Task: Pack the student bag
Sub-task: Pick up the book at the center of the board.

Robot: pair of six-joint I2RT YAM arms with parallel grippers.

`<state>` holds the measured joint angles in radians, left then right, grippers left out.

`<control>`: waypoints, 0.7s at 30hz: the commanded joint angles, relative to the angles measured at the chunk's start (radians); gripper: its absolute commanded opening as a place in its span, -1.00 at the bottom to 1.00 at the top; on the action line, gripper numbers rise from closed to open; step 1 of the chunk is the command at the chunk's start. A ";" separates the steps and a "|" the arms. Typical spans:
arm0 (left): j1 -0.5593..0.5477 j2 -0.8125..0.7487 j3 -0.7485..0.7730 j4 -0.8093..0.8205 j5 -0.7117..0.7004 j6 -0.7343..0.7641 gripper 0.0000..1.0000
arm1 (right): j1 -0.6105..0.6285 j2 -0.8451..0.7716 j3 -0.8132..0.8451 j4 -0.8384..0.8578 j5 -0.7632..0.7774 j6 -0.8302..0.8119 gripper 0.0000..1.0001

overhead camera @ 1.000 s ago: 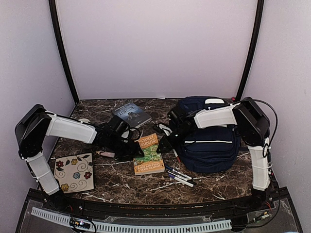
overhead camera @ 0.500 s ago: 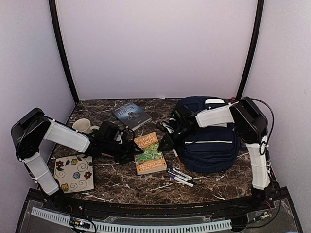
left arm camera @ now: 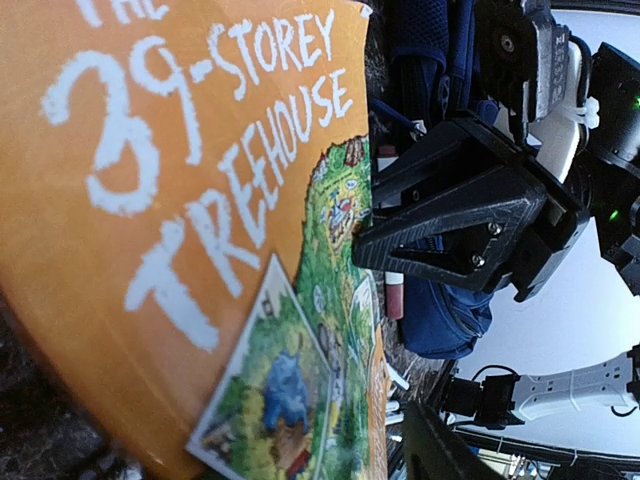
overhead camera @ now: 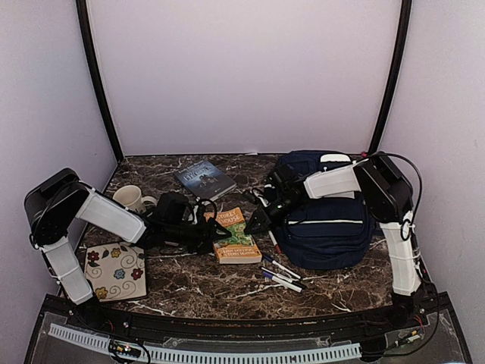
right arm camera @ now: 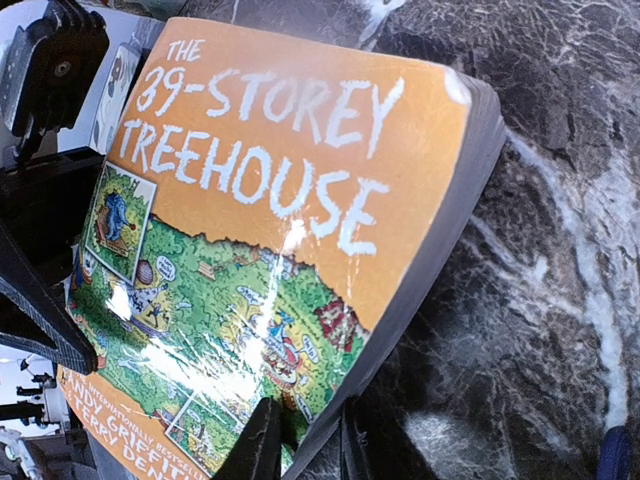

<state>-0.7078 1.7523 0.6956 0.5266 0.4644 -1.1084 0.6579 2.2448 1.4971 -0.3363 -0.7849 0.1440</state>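
The navy student bag (overhead camera: 333, 224) lies at the right of the table, also seen in the left wrist view (left arm camera: 445, 320). An orange "39-Storey Treehouse" book (overhead camera: 236, 239) lies left of it, tilted up off the marble in the right wrist view (right arm camera: 280, 230). My right gripper (overhead camera: 255, 220) is shut on the book's right edge (right arm camera: 305, 440), with one finger on the cover and one under it. My left gripper (overhead camera: 206, 231) is at the book's left edge. Only one finger (left arm camera: 435, 450) shows there, set wide, and the cover (left arm camera: 180, 220) fills the view.
A dark book (overhead camera: 203, 178) and a cream cup (overhead camera: 130, 197) stand at the back left. A floral tile (overhead camera: 116, 271) lies at the front left. Several pens (overhead camera: 282, 274) lie in front of the bag, one more (overhead camera: 273, 241) between book and bag.
My left arm has moved slightly right and up, and its gripper has reached the book's left edge, uncovering the cup. The book has shifted a little towards the bag. The right gripper has barely moved.
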 commanded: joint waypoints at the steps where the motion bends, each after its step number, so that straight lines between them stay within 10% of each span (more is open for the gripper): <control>1: -0.016 -0.040 0.013 0.165 -0.001 -0.019 0.08 | 0.055 0.122 -0.064 -0.084 0.172 -0.014 -0.59; 11: -0.017 -0.167 -0.029 0.074 -0.046 -0.003 -0.45 | 0.057 -0.051 -0.092 -0.077 0.208 -0.015 -0.36; 21: -0.017 -0.425 0.124 -0.298 -0.097 0.330 -0.98 | -0.016 -0.323 0.043 -0.257 0.244 -0.178 -0.01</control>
<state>-0.7185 1.4296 0.7021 0.3439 0.3931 -0.9791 0.6922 2.0392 1.4326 -0.4706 -0.5827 0.0734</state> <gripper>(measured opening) 0.232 0.486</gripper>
